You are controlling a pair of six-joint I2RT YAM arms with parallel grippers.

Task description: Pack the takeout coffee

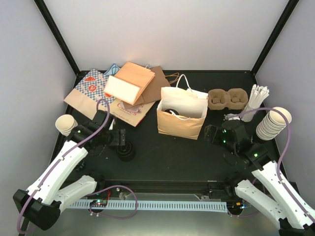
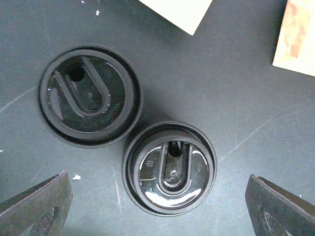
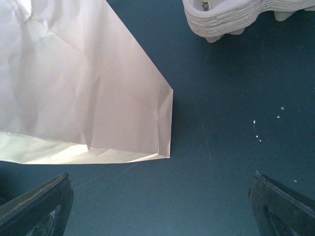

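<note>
The brown pulp cup carrier (image 1: 227,98) sits just right of the standing paper bag (image 1: 181,120), untouched, so with my left gripper (image 2: 157,196) spread wide over two black lids (image 2: 170,167) I'd centre on one before descending, leaving the right gripper (image 3: 160,196), likewise spread, beside the bag.

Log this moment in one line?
left gripper: open over two black lids | right gripper: open by paper bag | pulp carrier stack: outside bag
</note>
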